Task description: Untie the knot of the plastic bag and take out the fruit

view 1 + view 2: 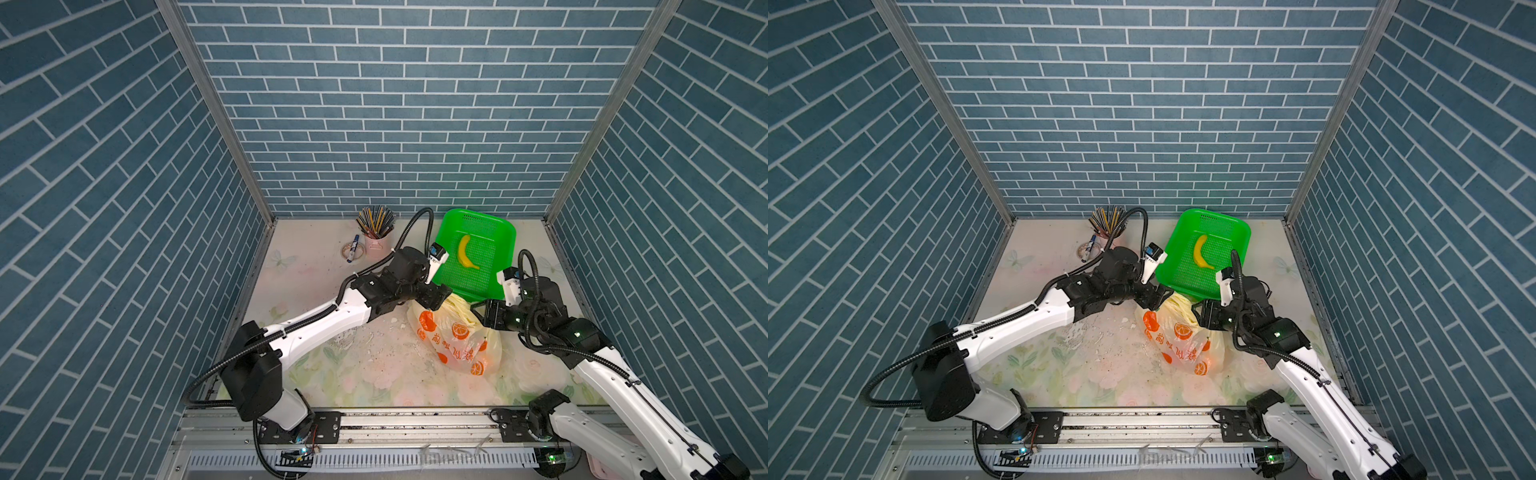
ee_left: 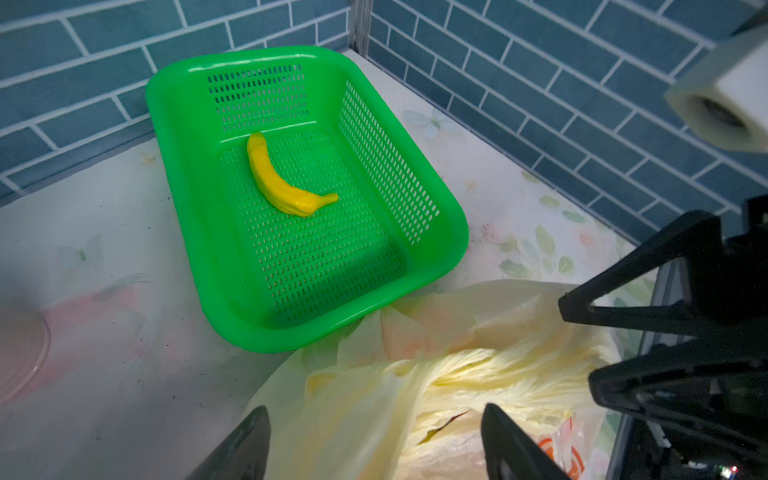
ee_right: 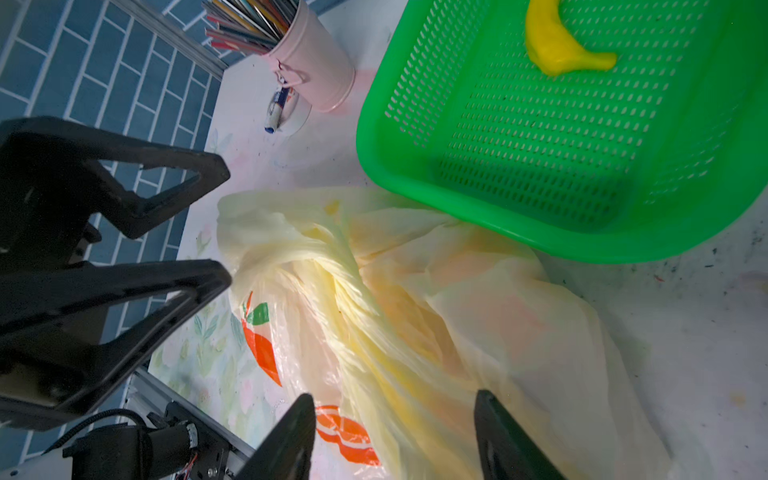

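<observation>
Counter [image 1: 374, 374]: floral sheet, gritty.

Green basket [image 1: 478, 218]: holds one banana [image 1: 466, 251].

Plastic bag [image 1: 457, 336]: lies on the counter, its gathered end touching the basket's near rim. The rest trails away from the basket.

Left jaws: spread over the gathered end beside the basket, nothing pinched. Right jaws: also spread, close to the left ones, holding nothing.

Knot [image 3: 324, 266]: a twisted band of pale strips. Cannot tell if it is tied or loose.

Fruit: not made out in any view.

Risks:
- Film is thin. Closing here could catch a bag wall instead of a strip, then tighten the twist or tear it.
- The bag touches the basket, so a hard pull may drag the basket.
- The jaws work near each other and could collide.

Views:
- Both top views show the whole bag and its prints, but the left arm hides the neck.
- Right wrist view shows the twisted band and a pencil cup [image 3: 320, 70].
- Left wrist view alone shows a dark slit [image 2: 444, 422] in the gathered film.
</observation>
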Robot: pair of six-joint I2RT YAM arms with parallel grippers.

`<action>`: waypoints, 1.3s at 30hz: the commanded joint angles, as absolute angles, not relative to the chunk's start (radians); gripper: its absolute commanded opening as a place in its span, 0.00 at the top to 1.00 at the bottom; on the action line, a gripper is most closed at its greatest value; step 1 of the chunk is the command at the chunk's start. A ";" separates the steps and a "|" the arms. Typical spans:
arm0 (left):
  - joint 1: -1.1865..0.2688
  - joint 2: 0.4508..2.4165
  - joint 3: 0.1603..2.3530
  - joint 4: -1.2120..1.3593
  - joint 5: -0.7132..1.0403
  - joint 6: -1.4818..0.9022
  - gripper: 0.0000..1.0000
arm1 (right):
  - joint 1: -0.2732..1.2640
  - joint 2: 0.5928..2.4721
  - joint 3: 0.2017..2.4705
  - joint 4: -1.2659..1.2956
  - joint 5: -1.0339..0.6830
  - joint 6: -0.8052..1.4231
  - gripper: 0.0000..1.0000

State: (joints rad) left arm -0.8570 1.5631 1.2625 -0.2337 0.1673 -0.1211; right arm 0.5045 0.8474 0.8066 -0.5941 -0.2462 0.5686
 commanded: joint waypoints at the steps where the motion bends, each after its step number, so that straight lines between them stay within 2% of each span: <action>1: -0.863 1.619 1.307 -0.315 0.183 -0.059 0.17 | 0.517 0.879 0.796 -0.619 -0.308 0.514 0.39; 4: -0.865 1.663 1.334 -0.344 0.194 -0.054 0.18 | 0.522 0.908 0.782 -0.617 -0.317 0.512 0.44; 6: -0.865 1.682 1.344 -0.362 0.190 -0.057 0.18 | 0.526 0.919 0.771 -0.613 -0.306 0.511 0.53; 9: -0.865 1.696 1.343 -0.382 0.184 -0.063 0.33 | 0.525 0.926 0.754 -0.597 -0.310 0.508 0.68; 12: -0.865 1.689 1.322 -0.376 0.183 -0.078 0.47 | 0.525 0.937 0.744 -0.591 -0.315 0.505 0.79; 19: -0.864 1.660 1.284 -0.342 0.163 -0.115 0.74 | 0.527 0.926 0.735 -0.574 -0.304 0.508 0.96; 22: -0.864 1.645 1.281 -0.327 0.134 -0.132 0.85 | 0.526 0.898 0.734 -0.566 -0.289 0.512 1.00; 27: -0.859 1.612 1.281 -0.313 -0.004 -0.208 0.95 | 0.526 0.832 0.730 -0.554 -0.273 0.519 1.00; 35: -0.794 1.512 1.212 -0.221 -0.021 -0.344 0.95 | 0.526 0.726 0.733 -0.501 -0.246 0.528 1.00; 39: -0.731 1.441 1.153 -0.142 -0.011 -0.430 0.95 | 0.528 0.666 0.703 -0.371 -0.331 0.562 1.00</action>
State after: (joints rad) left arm -0.7799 1.4986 1.1839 -0.2348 0.0189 -0.3298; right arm 0.5220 0.7074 0.7311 -0.4850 -0.2806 0.5240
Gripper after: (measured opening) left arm 0.054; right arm 0.040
